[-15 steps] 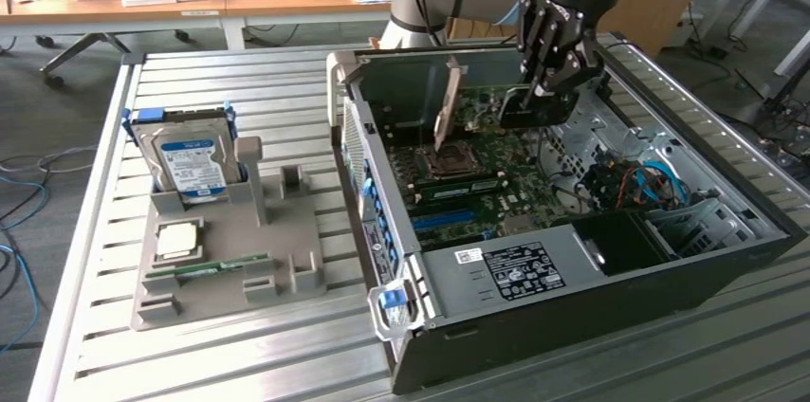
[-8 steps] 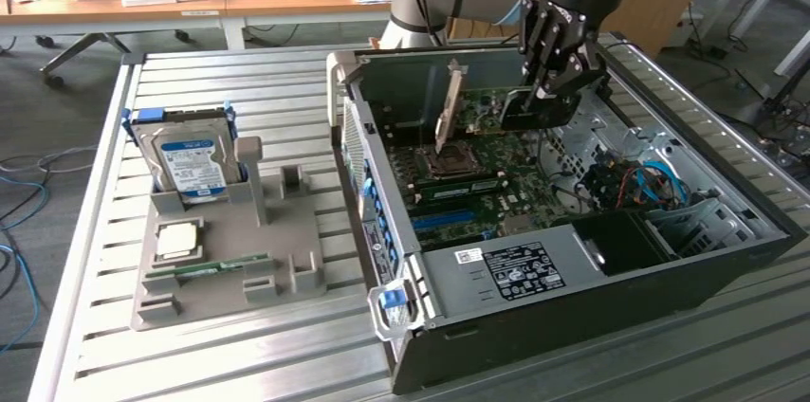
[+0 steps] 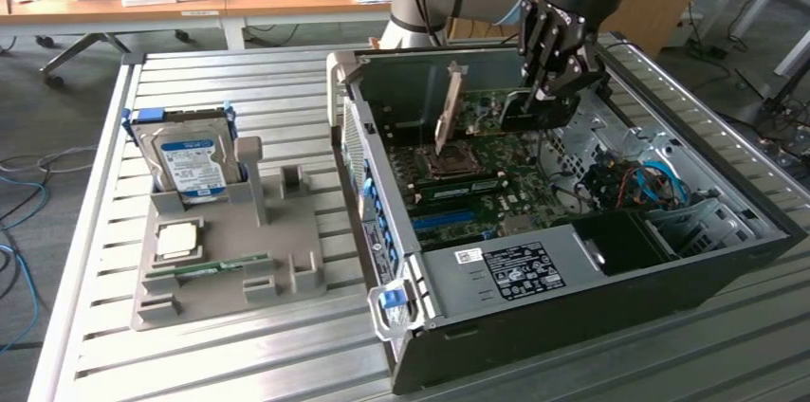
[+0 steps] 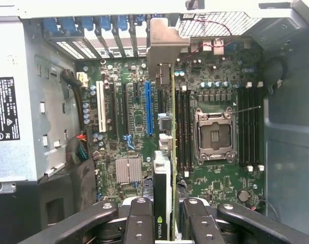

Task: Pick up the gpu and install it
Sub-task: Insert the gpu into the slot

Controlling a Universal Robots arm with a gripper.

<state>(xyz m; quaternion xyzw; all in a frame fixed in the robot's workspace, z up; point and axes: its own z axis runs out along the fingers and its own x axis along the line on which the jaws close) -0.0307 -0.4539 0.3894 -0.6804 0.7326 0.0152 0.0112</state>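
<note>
The gpu (image 3: 452,108) stands on edge inside the open computer case (image 3: 379,184), its silver bracket toward the case's rear wall. My gripper (image 3: 542,103) is shut on the card's other end. In the wrist view the gpu (image 4: 173,152) appears edge-on between my two black fingers (image 4: 141,218), with its bracket (image 4: 162,48) at the rear slot openings. The card hangs over the motherboard (image 4: 134,112), between the blue slot (image 4: 148,107) and the black memory slots (image 4: 184,127). I cannot tell whether its lower edge touches a slot.
Beside the card lies the bare CPU socket (image 4: 214,134). The power supply (image 3: 519,269) and drive bays (image 3: 658,222) fill the case's near end. On the exterior view's left, a grey holder (image 3: 298,222) carries a hard drive (image 3: 190,160), a CPU (image 3: 177,239) and a RAM stick (image 3: 209,269).
</note>
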